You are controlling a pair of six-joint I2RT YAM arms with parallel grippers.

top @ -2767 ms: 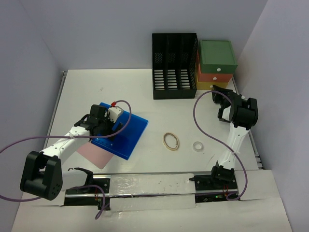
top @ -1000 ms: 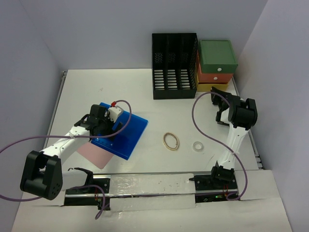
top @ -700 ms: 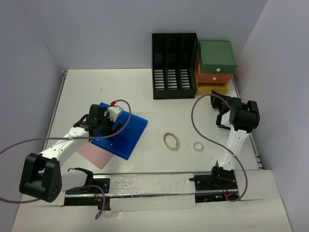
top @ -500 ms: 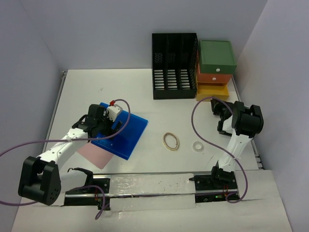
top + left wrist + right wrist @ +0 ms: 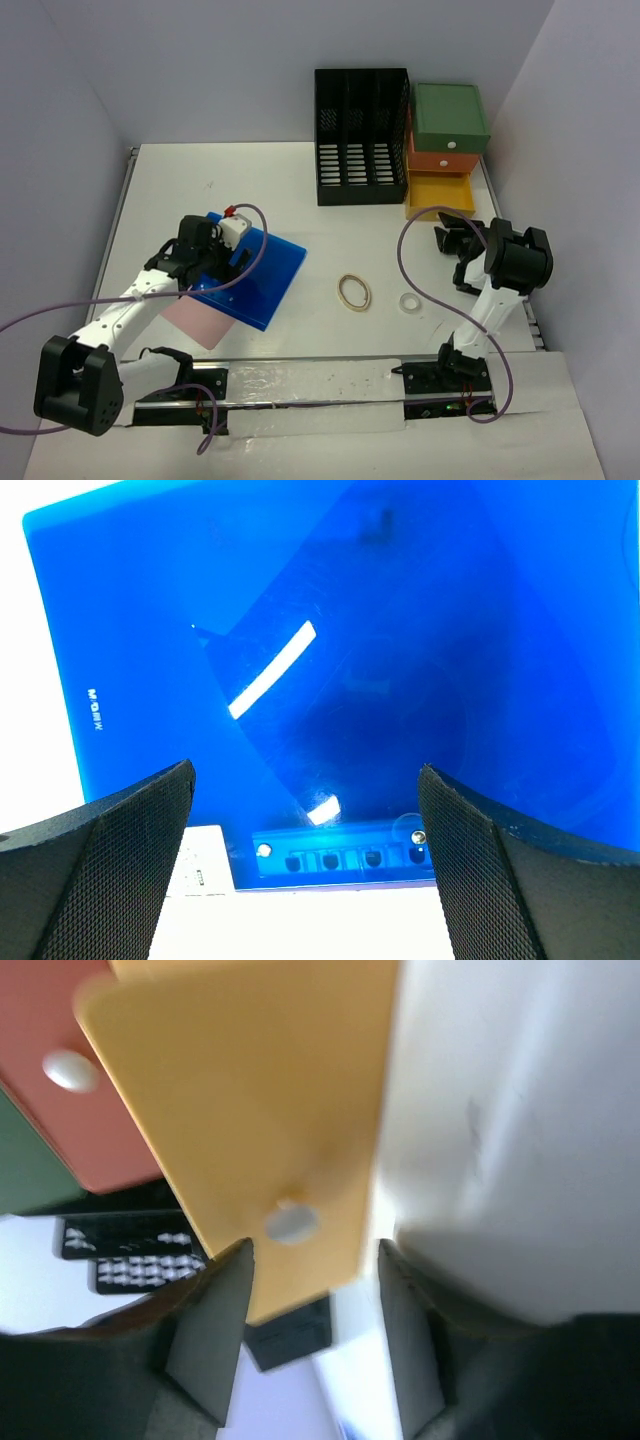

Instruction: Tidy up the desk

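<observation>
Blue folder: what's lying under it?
A pink sheet pokes out from under the blue folder along its near edge; the rest of the sheet is covered.

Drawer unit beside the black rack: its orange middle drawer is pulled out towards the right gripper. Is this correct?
Not quite: the pulled-out one is the yellow bottom drawer, not the orange drawer. The top external view shows it, open towards the right gripper.
</observation>
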